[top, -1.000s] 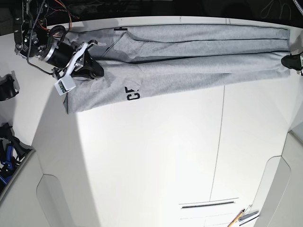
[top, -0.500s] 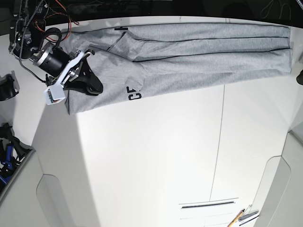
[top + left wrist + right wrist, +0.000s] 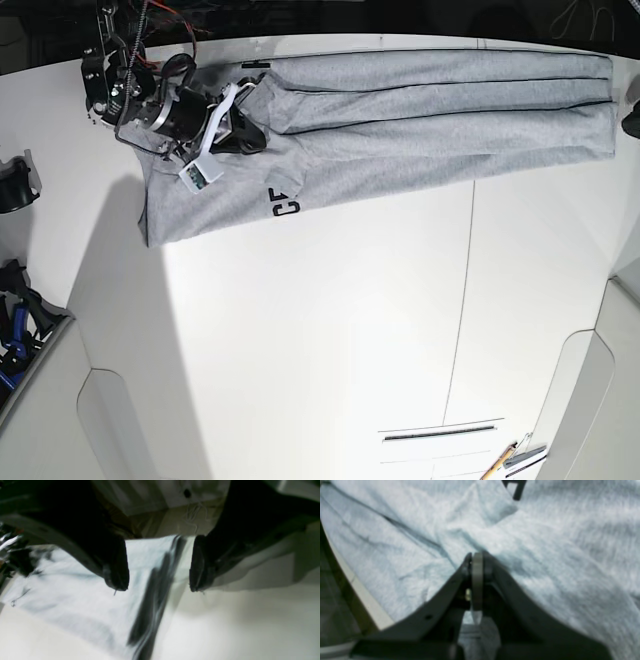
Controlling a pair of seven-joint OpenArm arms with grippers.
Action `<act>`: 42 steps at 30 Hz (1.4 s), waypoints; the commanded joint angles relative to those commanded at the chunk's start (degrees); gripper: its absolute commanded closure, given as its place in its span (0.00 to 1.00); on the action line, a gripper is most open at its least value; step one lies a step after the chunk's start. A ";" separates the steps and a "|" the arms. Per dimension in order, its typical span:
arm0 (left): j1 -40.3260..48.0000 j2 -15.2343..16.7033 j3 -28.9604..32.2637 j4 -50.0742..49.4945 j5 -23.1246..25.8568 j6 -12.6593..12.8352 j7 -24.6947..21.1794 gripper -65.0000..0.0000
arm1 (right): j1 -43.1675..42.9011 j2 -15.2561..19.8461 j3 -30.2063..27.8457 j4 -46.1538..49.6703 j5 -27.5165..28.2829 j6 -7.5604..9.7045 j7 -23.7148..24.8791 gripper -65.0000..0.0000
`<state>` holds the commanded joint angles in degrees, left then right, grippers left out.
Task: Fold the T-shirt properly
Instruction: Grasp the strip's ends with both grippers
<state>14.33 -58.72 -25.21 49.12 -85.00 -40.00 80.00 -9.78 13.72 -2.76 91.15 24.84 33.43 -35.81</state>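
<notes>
The grey T-shirt (image 3: 420, 110) lies folded into a long strip across the far side of the white table, with black lettering (image 3: 283, 200) showing near its left end. My right gripper (image 3: 245, 135) is over the shirt's left part. In the right wrist view its jaws are shut (image 3: 475, 557), and creases in the fabric (image 3: 557, 542) run in to the tips. My left gripper (image 3: 158, 580) is open above the shirt's end (image 3: 75, 600); that view is blurred. In the base view only a sliver of it shows at the right edge (image 3: 632, 118).
The white table (image 3: 320, 330) has a seam (image 3: 462, 300) running front to back. Black gear (image 3: 15, 185) and a blue-black item (image 3: 20, 320) sit off the left edge. Pens and a strip (image 3: 510, 458) lie at the front right.
My right gripper has moved from the shirt's left end rightward and toward the far edge, and its jaws have gone from spread to shut. My left gripper has drawn back off the shirt's right end.
</notes>
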 joint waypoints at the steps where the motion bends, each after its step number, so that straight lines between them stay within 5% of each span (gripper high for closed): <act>1: 0.00 0.11 0.00 0.00 0.00 0.00 0.00 0.36 | 0.59 0.13 0.00 -0.22 0.02 0.00 -0.02 1.00; 8: 0.48 3.67 0.00 0.00 7.99 0.00 -5.22 0.36 | 1.66 0.85 0.00 -0.35 0.22 0.00 -0.02 1.00; 11: 1.25 3.93 0.00 0.00 7.33 0.00 -4.98 0.36 | 1.68 0.85 0.02 -0.33 0.24 -0.02 0.00 1.00; 15: 2.54 3.96 0.00 0.00 0.00 0.00 0.00 0.36 | 1.81 0.87 0.02 -0.33 0.17 0.00 0.00 1.00; 28: 3.15 4.20 0.02 0.07 0.00 0.00 0.00 0.36 | 4.09 0.87 0.17 -0.33 0.90 -0.02 -0.02 1.00; 36: 3.17 8.59 0.02 3.72 0.00 0.00 0.00 0.36 | 4.68 0.87 0.17 -0.33 1.07 -0.02 -0.02 1.00; 42: 3.28 9.03 0.02 5.49 0.00 0.00 0.00 0.36 | 4.70 0.87 0.17 -0.33 1.09 -0.02 0.00 1.00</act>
<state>17.61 -49.69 -25.19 54.61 -85.00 -40.00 80.00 -5.08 14.59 -2.59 90.83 25.93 33.41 -35.81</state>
